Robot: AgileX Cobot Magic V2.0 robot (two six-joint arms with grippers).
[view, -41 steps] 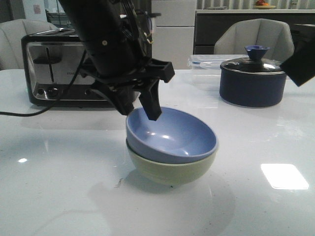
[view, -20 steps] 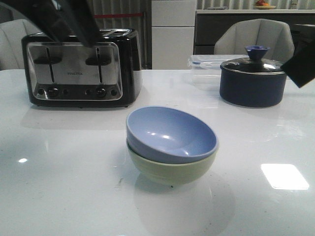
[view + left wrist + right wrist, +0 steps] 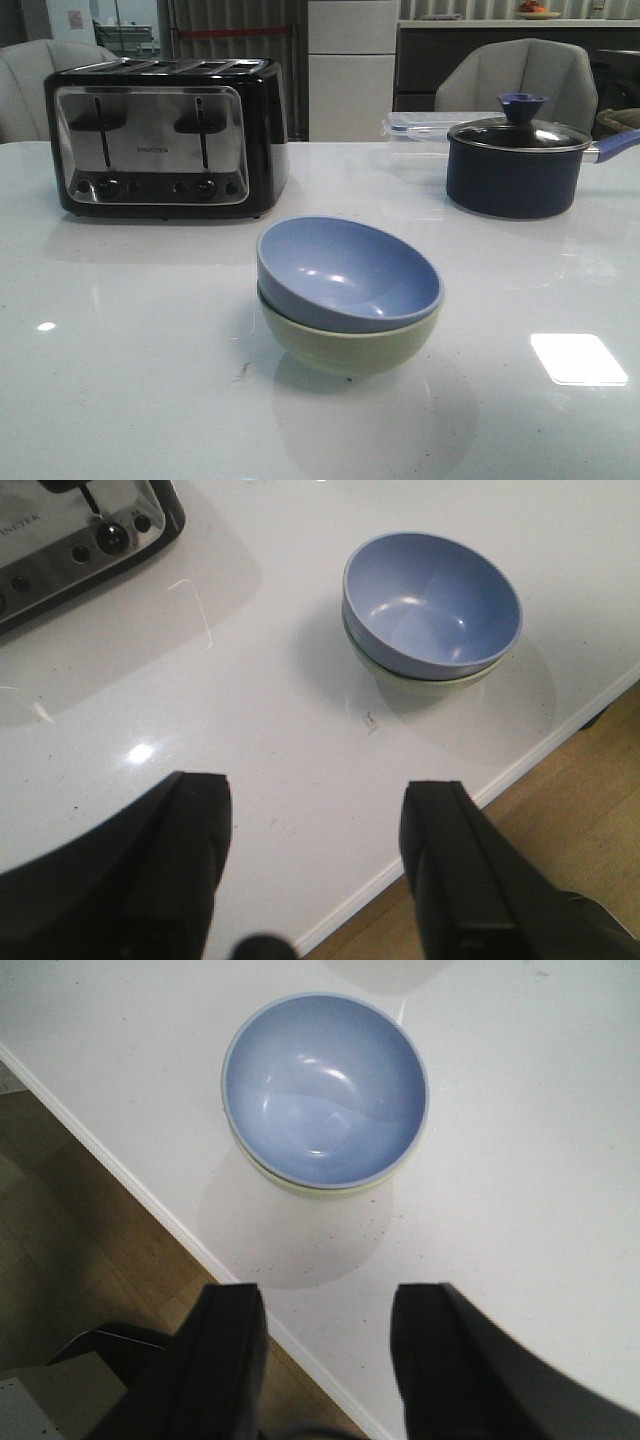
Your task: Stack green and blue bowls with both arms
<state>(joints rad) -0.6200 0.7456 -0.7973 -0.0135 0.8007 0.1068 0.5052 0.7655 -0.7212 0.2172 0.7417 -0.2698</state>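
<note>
— Two grippers, how do they stand?
— Left gripper (image 3: 315, 865) and right gripper (image 3: 325, 1360): fingers spread apart, nothing between them.
— And beyond them?
— The blue bowl (image 3: 348, 272) sits nested in the green bowl (image 3: 350, 345), well clear of both, on the white table (image 3: 120, 380).

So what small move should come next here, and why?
Probably none beyond holding both arms clear: the blue bowl already sits nested in the green bowl, and the left gripper and right gripper are open, empty and away from the stack.
</note>
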